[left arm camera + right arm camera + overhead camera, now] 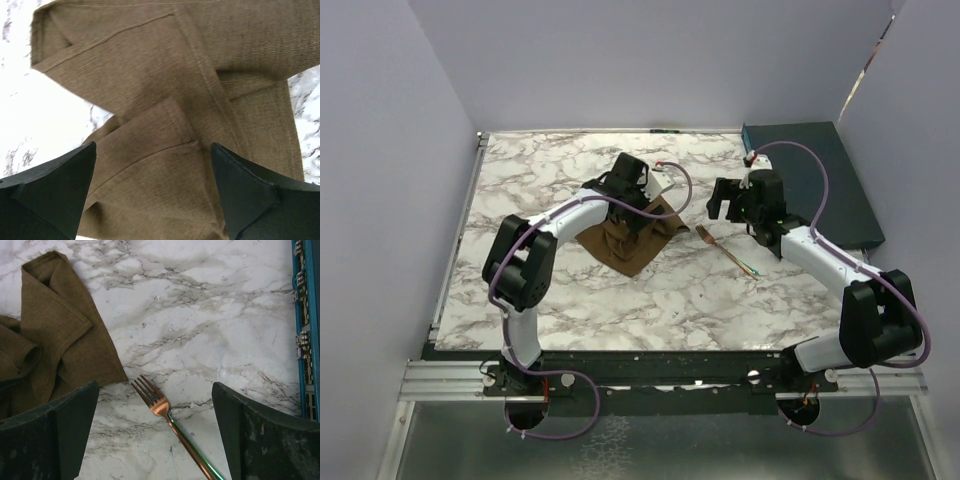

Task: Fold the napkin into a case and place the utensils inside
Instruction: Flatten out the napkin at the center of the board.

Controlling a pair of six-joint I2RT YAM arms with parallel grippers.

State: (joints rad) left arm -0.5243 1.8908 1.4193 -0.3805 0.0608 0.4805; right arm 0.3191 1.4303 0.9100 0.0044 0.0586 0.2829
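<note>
Fork (172,422) handle end beyond bottom edge

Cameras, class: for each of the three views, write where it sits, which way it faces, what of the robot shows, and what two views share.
Top external: above and behind the robot, looking down on the table; the left arm and right arm show.
Left wrist: on the left arm, looking down close at the napkin; the open left gripper frames it.
Right wrist: on the right arm, looking down at the fork, box at the right edge; the open right gripper shows.
Shared: both wrist views show the napkin.
</note>
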